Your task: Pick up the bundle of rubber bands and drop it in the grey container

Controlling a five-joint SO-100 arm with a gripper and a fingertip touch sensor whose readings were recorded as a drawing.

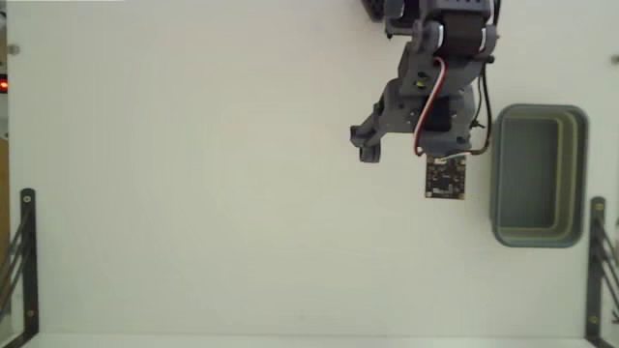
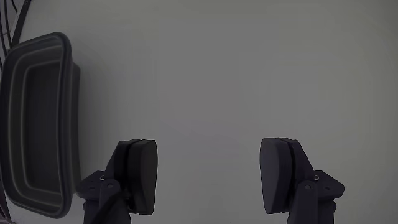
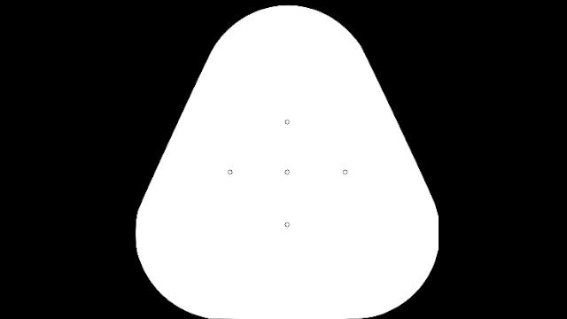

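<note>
Grey container (image 1: 538, 235) sits at the right edge of the worktop (image 1: 193, 174) in the fixed view, long side parallel to that edge, roughly mid-height. Interior looks bare in both the fixed and wrist views. Can't locate the bundle of rubber bands in either view; where it is can't be told.

Worktop: plain white, matte, evenly lit. Black metal brackets stand at the lower left (image 1: 26, 261) and lower right (image 1: 598, 261) corners in the fixed view. Small red light (image 1: 4, 85) glows at the left edge. No room detail visible past the worktop.

Arm (image 1: 440, 68) comes in from the top edge, right of centre, just left of the tub. A small circuit board (image 1: 445, 178) hangs at its lower end, wires (image 1: 433, 101) looping down to it.

Gripper (image 2: 208, 177): released, jaws spread wide, nothing between them, only bare worktop showing in the gap. Both fingers (image 2: 142, 174) look clear of the surface and of the tub. In the wrist view the tub (image 2: 25, 186) lies at the left edge, just beside the left finger, not touching.

Open room: whole left half and bottom strip of the worktop unobstructed. Narrow gap between arm and tub's near rim. Tub sits close to the right bracket.
</note>
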